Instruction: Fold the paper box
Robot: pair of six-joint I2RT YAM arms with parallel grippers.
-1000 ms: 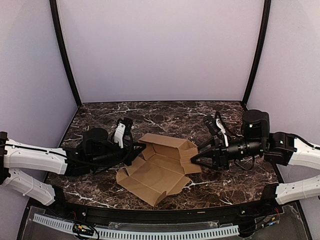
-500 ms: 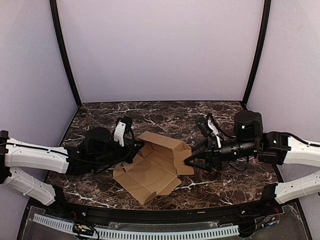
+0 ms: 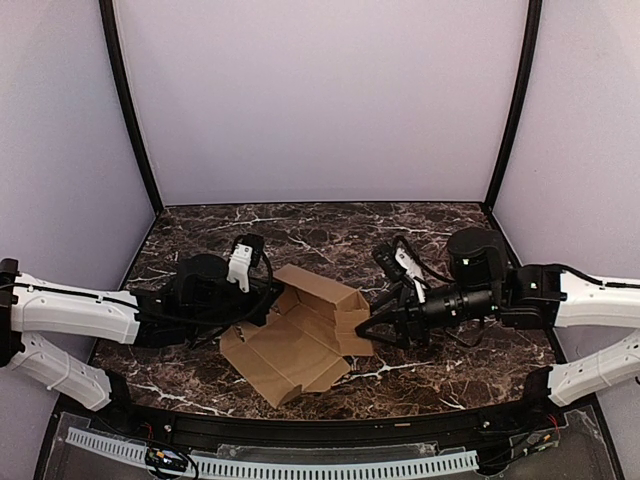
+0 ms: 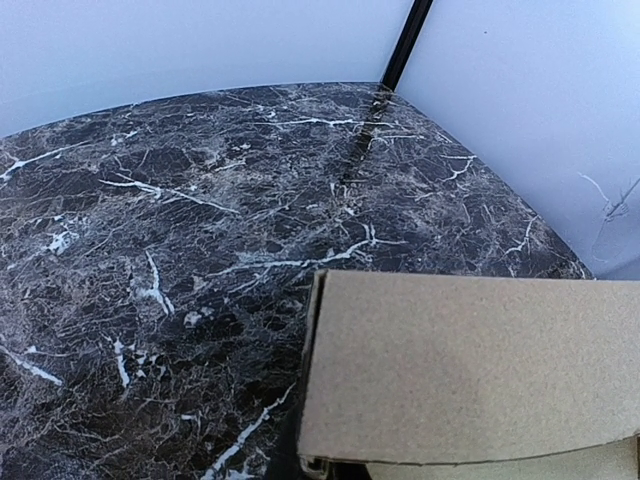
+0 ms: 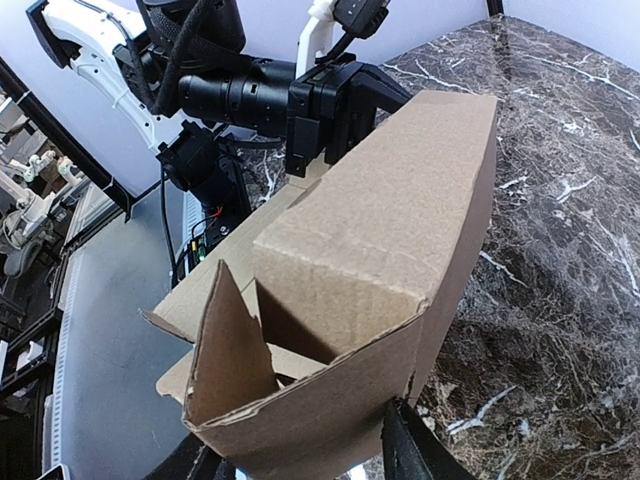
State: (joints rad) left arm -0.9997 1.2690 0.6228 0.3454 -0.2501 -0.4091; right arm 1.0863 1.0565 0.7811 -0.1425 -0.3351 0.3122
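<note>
The dark tabletop (image 3: pixel 440 225) has white lines in it like marble. The paper box (image 3: pixel 295 340) is held up over the middle of it, near the front edge, between the two arms. It is only partly made. The back wall stands up and the front part lies flat and open.

The left pincer (image 3: pixel 270 300) is at the left end of the box. Its fingers are pressed together, and they look to pinch the thin wall there. The left wrist camera sees mostly the tabletop and a brown panel close up, not the fingers.

The right pincer (image 3: pixel 368 328) is at the right end. Its fingers (image 5: pixel 410 450) stand partway apart with the end of the box between them, so it seems to grip that end from both sides.

In the right wrist view the long wall (image 5: pixel 400 190) stands tall. A small pointed flap (image 5: pixel 225 345) sticks up just inside the near end.

I think the step now is to stand the right end up and close it. To do it well, the left side should hold steady so the box does not slide. The right side should push slowly and straight. The little flap should go inside, not outside. A hard squeeze would crush the soft card, so a light grip is best.
</note>
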